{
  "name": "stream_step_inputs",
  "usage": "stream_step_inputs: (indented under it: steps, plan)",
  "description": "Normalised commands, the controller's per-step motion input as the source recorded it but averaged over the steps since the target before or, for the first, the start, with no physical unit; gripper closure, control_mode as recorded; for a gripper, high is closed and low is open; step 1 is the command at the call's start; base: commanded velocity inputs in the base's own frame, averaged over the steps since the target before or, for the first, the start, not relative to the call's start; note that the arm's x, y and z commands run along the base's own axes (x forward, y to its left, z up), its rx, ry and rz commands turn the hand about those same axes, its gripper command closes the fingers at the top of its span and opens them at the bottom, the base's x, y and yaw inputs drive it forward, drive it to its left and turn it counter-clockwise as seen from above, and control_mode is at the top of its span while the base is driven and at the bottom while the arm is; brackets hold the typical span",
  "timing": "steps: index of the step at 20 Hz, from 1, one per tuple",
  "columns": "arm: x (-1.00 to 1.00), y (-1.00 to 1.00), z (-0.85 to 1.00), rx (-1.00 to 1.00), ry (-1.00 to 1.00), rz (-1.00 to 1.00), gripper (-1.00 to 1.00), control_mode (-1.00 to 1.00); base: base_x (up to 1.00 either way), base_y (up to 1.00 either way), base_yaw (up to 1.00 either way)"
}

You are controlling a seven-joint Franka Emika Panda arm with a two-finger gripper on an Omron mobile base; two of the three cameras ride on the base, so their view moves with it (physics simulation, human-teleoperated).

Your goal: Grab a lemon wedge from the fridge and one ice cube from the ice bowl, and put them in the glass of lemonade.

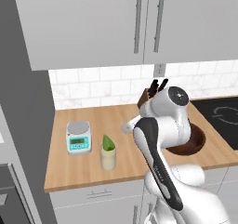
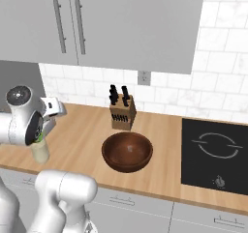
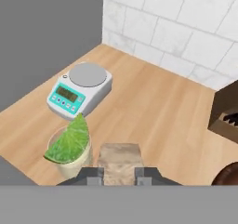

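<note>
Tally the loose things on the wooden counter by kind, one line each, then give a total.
Kitchen scale: 1
Glass of lemonade: 1
Lemon wedge, sitting in the glass: 1
Knife block: 1
Ice bowl: 1
Total: 5

No text or number can be read. The kitchen scale [image 3: 80, 88], near the counter's [image 1: 93, 167] left edge, has a dark display and small buttons, too blurred. The cooktop [image 2: 214, 154] at the right edge carries white ring marks and a small power sign, no letters.
</note>
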Motion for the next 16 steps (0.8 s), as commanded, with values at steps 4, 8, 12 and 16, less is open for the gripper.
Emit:
stream_step_inputs:
  steps: [4,8,12,16]
  plan:
    - [-0.1,0.73,0.0,-0.14,0.0,0.06,1.0,-1.0,0.0,0.0,0.0]
    - [0.0,0.26,0.0,-0.01,-0.01,0.0,1.0,-1.0,0.0,0.0,0.0]
    - [0.0,0.05,0.0,0.0,0.02,0.0,1.0,-1.0,0.0,0.0,0.0]
    - [-0.06,0.16,0.0,0.0,0.0,0.0,1.0,-1.0,0.0,0.0,0.0]
